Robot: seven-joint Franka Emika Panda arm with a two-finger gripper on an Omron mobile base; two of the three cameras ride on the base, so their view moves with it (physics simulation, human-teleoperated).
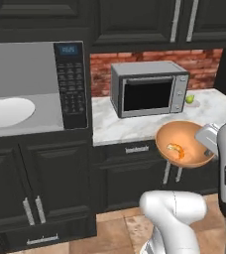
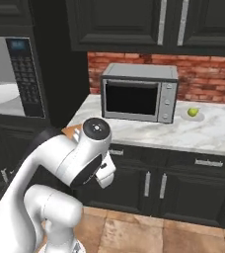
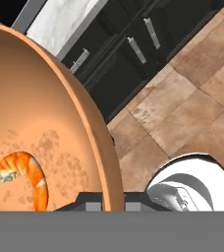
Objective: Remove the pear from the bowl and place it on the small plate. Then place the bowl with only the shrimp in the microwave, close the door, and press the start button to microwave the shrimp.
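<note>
Carrying the bowl (image 1: 184,143) by its rim, your gripper (image 3: 106,204) pinching it, keep it level so the shrimp (image 1: 176,150) stays put, then swing left into the microwave (image 1: 33,89).

The bowl (image 1: 184,144) sits in the gripper (image 1: 207,140), off the counter (image 1: 130,124), with the shrimp (image 1: 176,150) inside. The microwave (image 1: 35,89) stands far left; the pear (image 1: 189,98) lies behind, beside the silver oven (image 1: 148,88).
</note>
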